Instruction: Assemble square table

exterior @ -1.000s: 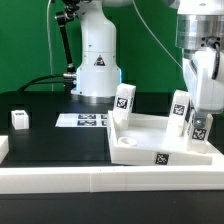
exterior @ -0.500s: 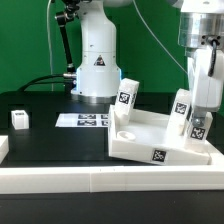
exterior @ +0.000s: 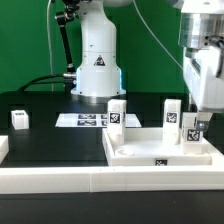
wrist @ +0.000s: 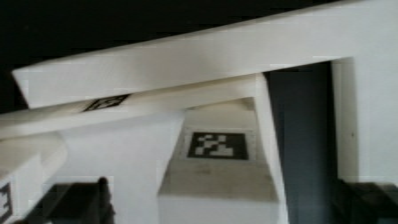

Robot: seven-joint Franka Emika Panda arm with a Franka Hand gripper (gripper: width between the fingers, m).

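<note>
Pincer (exterior: 198,132) hanging over the slab (exterior: 140,148) at its corner on the exterior view's right, jaws spread wide and gripping nothing. In the wrist view my dark fingers (wrist: 79,203) stand either side of the tagged leg (wrist: 215,150) with a gap on both sides.

The slab lies flat, its front rim right up against the low border wall (exterior: 60,180). Two more legs stand upright on it: the rear leg (exterior: 171,113) just behind my pincer, and the corner leg (exterior: 117,113) at the slab's back corner on the exterior view's left.

Well apart from the slab, out on the black work surface (exterior: 50,145), the loose leg (exterior: 20,119) sits alone. The marker board (exterior: 85,120) lies flat behind the slab toward the exterior view's left, and the white arm base (exterior: 97,60) rises behind that.

Trouble spots: my own pincer covers part of the tagged leg from outside, so I can't tell how it sits in the slab. The wrist view is blurred and cuts my fingers off at the edge. Far from the slab, a white block (exterior: 3,148) is cut off by the frame.
</note>
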